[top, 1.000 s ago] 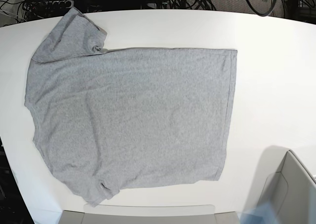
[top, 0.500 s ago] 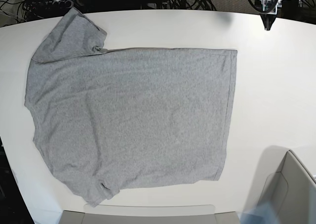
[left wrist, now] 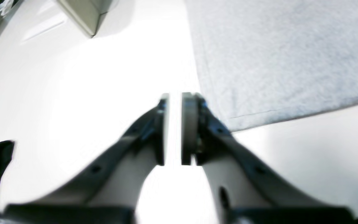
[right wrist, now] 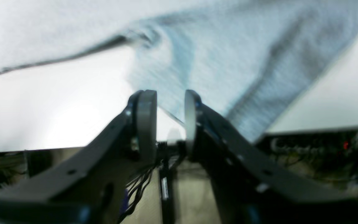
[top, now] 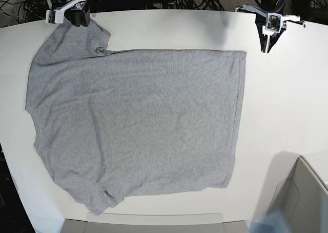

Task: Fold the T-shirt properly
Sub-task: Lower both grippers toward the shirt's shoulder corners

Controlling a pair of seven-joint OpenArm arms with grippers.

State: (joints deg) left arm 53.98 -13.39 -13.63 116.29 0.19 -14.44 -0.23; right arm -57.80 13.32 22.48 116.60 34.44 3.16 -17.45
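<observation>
Both arms have come into view since a second ago: the left gripper (top: 265,49) beside the hem corner of the flat heather-grey cotton T-shirt (top: 138,120) on the white table (top: 287,104), the right gripper (top: 78,20) over its sleeve, both jaws slightly parted, holding nothing.

T-shirt (top: 138,120): matt heathered knit cloth | table (top: 287,99): smooth glossy white

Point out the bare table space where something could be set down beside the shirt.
Widest bare patch: the white table between the T-shirt hem and the grey bin at the near corner. A narrower strip runs along the far edge above the shirt, between the right gripper and left gripper. The sleeve side is crowded.
</observation>
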